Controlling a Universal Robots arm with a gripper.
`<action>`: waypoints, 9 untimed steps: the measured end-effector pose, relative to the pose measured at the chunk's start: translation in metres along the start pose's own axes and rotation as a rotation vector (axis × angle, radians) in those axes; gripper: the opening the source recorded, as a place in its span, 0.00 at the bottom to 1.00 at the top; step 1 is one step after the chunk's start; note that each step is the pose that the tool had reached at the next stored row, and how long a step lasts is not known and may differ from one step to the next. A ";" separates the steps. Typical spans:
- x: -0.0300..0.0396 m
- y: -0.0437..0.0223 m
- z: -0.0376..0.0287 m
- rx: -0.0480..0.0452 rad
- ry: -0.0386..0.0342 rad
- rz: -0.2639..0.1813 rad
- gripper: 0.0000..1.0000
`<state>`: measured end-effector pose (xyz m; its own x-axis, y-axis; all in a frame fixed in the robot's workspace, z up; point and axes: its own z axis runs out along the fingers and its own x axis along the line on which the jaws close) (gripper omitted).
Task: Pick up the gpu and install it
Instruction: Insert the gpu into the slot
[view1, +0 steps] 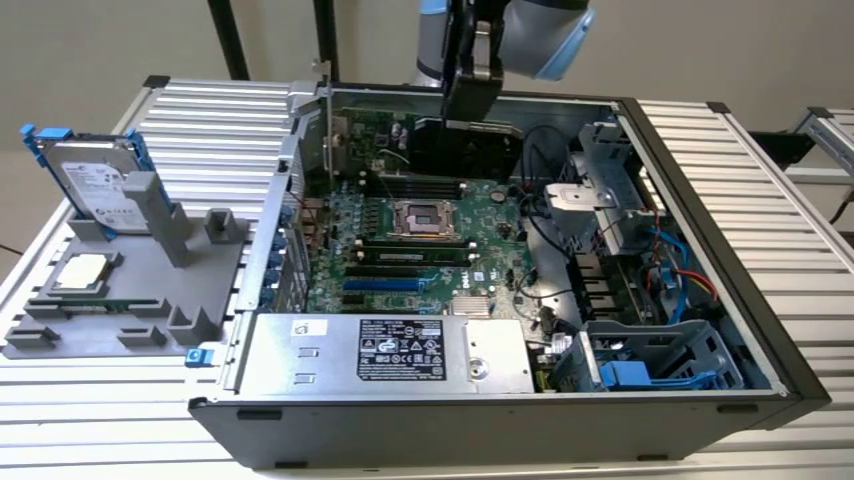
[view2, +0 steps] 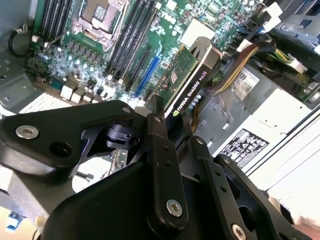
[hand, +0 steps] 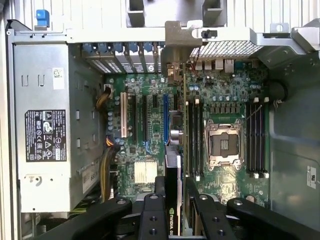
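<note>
Gripping the gpu (view1: 463, 152) by its upper edge, the gripper (view1: 471, 112) has jaws closed on it, at 12 o'clock from the socket (view1: 424, 215) in the exterior view. Judged light, stiff, fragile; hold shroud edges only.

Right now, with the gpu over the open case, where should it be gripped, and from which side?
By its long top edge, from above, pinching the two flat faces. The gpu hangs edge-on, thin, its lower edge facing the motherboard, so that edge must stay free. The gripper grips it so.
</note>
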<state>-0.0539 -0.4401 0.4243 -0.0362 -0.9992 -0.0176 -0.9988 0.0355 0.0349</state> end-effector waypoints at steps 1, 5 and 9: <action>0.0000 0.0000 0.0004 0.0081 -0.0002 -0.002 0.00; 0.0000 0.0002 0.0032 0.0236 -0.0006 -0.005 0.00; -0.0014 0.0009 0.0061 0.0246 -0.0004 -0.005 0.00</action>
<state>-0.0549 -0.4386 0.4183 -0.0307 -0.9994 -0.0181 -0.9995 0.0305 0.0102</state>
